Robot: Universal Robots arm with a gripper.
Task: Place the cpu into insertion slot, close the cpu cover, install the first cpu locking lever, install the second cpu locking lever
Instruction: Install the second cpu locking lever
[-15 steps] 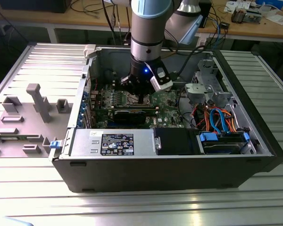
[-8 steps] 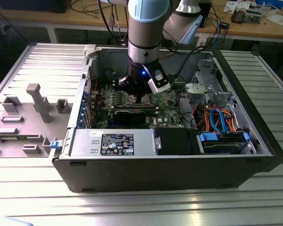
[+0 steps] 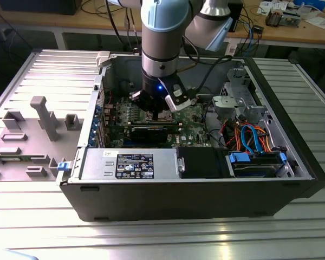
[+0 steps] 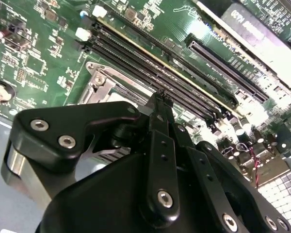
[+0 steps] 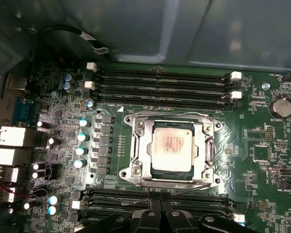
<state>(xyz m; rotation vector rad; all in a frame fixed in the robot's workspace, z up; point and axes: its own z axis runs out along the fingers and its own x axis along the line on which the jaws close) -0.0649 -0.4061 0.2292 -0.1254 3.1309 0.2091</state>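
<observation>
I'm working over a ribbed metal worktop (image 3: 151, 238) in a lab, with cluttered wooden benches (image 3: 309, 32) behind and an open computer case (image 3: 195, 189) lying on its side near the worktop's middle. Inside, on the green motherboard (image 5: 262, 145), the cpu (image 5: 171, 145) already sits in the insertion slot (image 5: 206, 148), its dull silver top showing through the cut-out of the cpu cover (image 5: 138, 145), which lies flat over it. A thin wire locking lever (image 5: 184, 190) runs along the socket's edge nearest my gripper (image 4: 161, 97). I judge the chip light, rigid and fragile underneath, best taken by its edges; the lever looks springy and slim, so it wants a hold at its bent end. The fingertips appear pressed together with nothing between them, hovering just above the memory slots (image 5: 160, 82) beside the socket.
</observation>
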